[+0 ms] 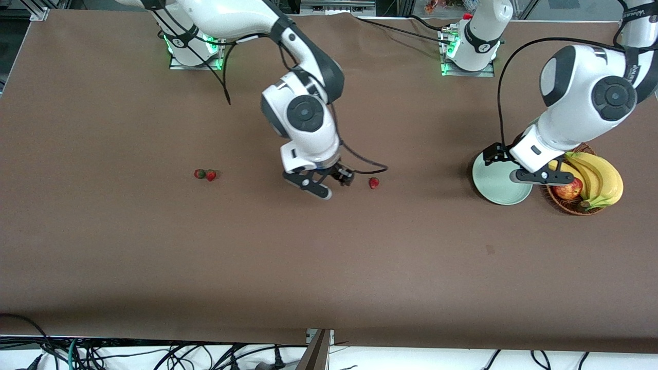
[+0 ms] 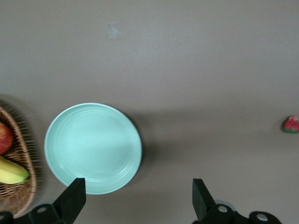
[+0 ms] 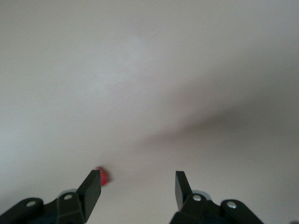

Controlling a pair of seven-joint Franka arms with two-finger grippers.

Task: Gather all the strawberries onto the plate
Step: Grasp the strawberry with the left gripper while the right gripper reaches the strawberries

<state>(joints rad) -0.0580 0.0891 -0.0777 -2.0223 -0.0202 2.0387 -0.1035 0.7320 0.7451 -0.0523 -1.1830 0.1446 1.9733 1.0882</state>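
Observation:
One strawberry [image 1: 373,182] lies on the brown table mid-way along it, and shows in the left wrist view [image 2: 290,124] too. My right gripper [image 1: 331,184] hangs open and empty well above the table just beside it, toward the right arm's end. In the right wrist view the berry [image 3: 103,176] peeks out beside one finger [image 3: 91,187], on its inner side. Two more strawberries [image 1: 200,173] [image 1: 211,175] lie touching, farther toward the right arm's end. The mint-green plate [image 1: 496,187] [image 2: 93,147] holds nothing. My left gripper [image 1: 514,165] [image 2: 138,193] is open and empty over the plate's edge.
A brown wicker basket [image 1: 560,203] [image 2: 18,196] stands against the plate toward the left arm's end. It holds bananas [image 1: 599,177] and a red-yellow apple [image 1: 568,189]. Cables hang along the table edge nearest the front camera.

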